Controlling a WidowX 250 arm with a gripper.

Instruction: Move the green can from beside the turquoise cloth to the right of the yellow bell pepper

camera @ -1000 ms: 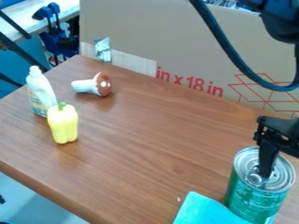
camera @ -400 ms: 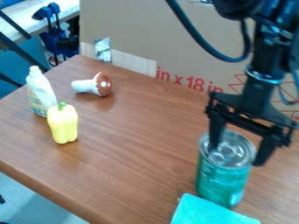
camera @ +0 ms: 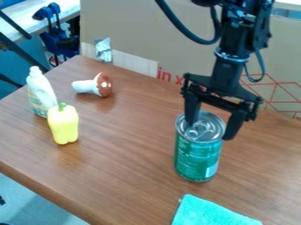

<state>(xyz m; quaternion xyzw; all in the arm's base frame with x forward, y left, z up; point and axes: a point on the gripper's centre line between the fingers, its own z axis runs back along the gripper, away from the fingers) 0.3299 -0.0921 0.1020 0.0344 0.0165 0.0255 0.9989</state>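
The brown table (camera: 129, 149) gives a smooth surface, so the can (camera: 197, 159) could, I think, slide or tip if the gripper (camera: 209, 132) pushes it sideways from the top. The fingers are spread wide: one overlaps the left part of the lid, inside the rim as it seems, and the other hangs beside the right side. I cannot tell if they press the metal, so an uneven hold might slip; the finger near the pull tab (camera: 199, 132) could also catch on it. The can appears upright on the table, behind the cloth (camera: 213, 214) and apart from it. As for materials, the largest piece is the table, with fine wood grain; then comes the cardboard box (camera: 135, 35), flat and matte, with red print. The can is a rigid cylinder, with a green label and a shiny, ringed metal lid. The turquoise cloth looks soft and slightly fuzzy. The white bottle (camera: 40, 91) is slim with a narrow cap, the yellow pepper (camera: 63, 125) is glossy and lobed, and the small toy mushroom (camera: 99, 85) has a rounded brown cap with white dots.
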